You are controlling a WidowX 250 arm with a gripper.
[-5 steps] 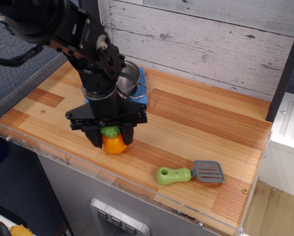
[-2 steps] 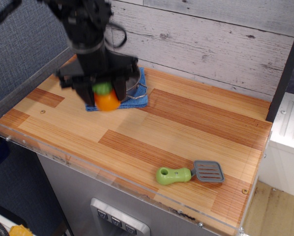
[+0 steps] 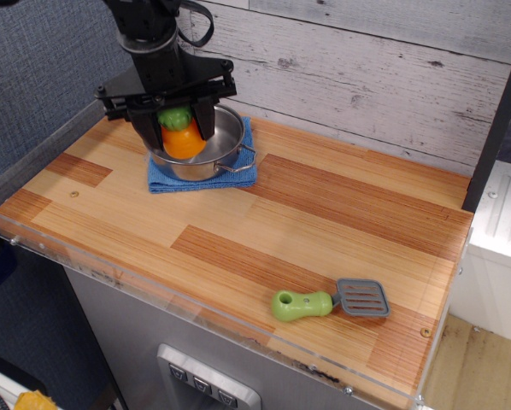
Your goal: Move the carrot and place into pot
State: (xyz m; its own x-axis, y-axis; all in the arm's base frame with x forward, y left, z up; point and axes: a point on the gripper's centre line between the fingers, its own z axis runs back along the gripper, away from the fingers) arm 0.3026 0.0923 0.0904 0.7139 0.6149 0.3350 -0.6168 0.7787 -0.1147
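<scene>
Carrot (image 3: 183,137), stubby orange with bumpy green top, clamped in the tool (image 3: 177,128) over the shiny pot (image 3: 222,155)

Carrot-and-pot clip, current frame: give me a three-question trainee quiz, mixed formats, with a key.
1. True or false: the carrot lies free on the wooden table.
2. What sits under the pot? A) blue cloth B) plate C) bare wood
3. Fill in: the green-handled spatula lies near the table's ____ edge.

Key:
1. False; the gripper holds it between its jaws above the pot.
2. A, the blue cloth.
3. Front.
</scene>
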